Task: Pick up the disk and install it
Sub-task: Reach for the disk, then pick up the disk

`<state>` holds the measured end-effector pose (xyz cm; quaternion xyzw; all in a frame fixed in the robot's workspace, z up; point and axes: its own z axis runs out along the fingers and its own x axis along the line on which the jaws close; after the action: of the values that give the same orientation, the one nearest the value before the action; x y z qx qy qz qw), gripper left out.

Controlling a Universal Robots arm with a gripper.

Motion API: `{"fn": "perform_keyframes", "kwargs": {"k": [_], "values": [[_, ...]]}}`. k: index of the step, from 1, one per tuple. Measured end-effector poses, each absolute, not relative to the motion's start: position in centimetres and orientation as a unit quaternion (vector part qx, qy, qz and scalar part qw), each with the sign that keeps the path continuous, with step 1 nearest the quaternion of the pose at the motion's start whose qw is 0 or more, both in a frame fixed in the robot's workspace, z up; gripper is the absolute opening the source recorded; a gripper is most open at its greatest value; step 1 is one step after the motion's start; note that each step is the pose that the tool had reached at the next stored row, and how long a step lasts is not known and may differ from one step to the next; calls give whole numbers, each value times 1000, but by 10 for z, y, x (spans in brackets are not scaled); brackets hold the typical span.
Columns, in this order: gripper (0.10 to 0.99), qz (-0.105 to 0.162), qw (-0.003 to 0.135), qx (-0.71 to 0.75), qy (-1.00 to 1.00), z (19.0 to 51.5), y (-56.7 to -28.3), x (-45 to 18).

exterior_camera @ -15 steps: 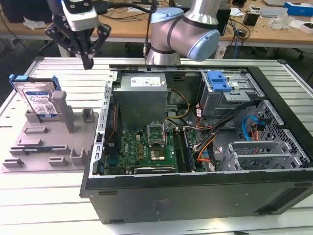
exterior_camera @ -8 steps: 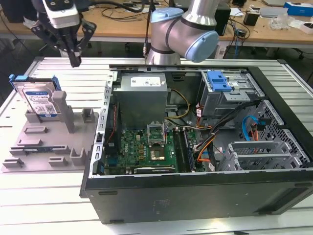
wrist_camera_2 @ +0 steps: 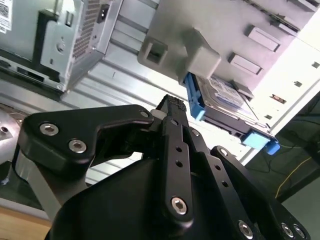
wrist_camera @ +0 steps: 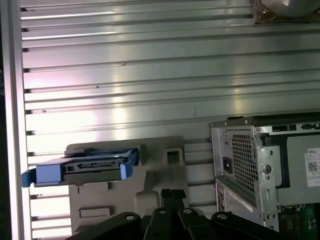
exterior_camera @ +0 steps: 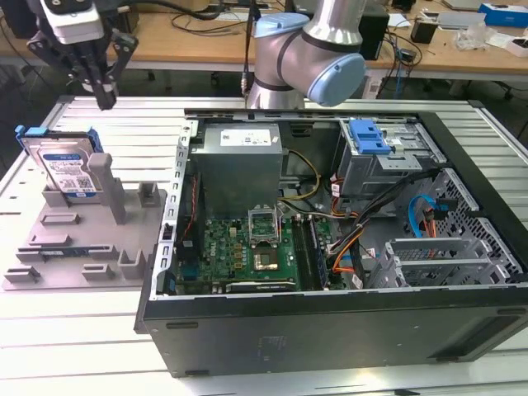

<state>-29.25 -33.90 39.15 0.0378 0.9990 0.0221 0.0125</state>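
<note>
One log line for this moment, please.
gripper: shut, empty, apart from disk | disk: upright in grey holder, not grasped | computer case: open, disk not installed

The gripper [exterior_camera: 105, 99] points straight down, fingers pressed together; the arm [exterior_camera: 322, 62] bends at its elbow.
</note>
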Motion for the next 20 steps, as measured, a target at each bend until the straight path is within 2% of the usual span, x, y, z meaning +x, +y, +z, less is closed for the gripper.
{"fn": "perform_keyframes", "kwargs": {"k": [12, 20], "values": [[106, 22, 13, 38, 999, 390, -324, -352], [106, 22, 12, 38, 999, 390, -323, -354]]}}
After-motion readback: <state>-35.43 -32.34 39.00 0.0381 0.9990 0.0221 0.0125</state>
